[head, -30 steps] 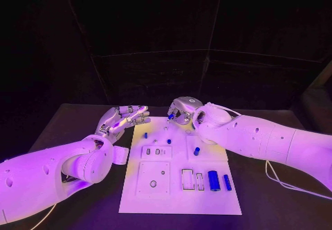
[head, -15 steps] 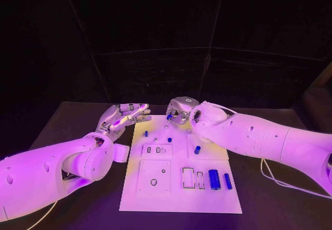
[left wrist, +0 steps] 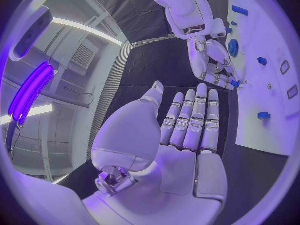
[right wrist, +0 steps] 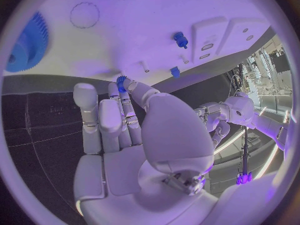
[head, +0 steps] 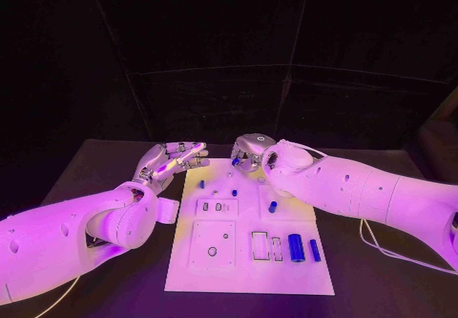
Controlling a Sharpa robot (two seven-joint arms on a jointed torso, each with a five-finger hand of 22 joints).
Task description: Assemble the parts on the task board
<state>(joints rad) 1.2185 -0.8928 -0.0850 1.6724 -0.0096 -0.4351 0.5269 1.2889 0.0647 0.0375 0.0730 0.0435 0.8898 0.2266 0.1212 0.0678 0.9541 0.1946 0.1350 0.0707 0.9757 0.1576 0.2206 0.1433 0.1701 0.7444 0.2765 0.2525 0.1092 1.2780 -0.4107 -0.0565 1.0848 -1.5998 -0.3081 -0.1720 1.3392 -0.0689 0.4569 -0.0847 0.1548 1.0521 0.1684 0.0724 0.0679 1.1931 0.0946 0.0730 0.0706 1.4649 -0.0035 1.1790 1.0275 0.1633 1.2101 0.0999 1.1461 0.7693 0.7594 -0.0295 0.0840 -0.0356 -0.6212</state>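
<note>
On a black table (head: 105, 165) in a dark room, the white task board (head: 239, 271) lies between my arms. My right hand (head: 250, 154) pinches a small blue part (right wrist: 121, 80) above the board's far edge; my left hand (head: 174, 162) hovers beside it, fingers straight, holding nothing.

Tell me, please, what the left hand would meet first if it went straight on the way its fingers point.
Probably the right hand, which holds a small blue part over the task board's far end; the left hand is open, fingers aimed there. Depth is uncertain.
</note>
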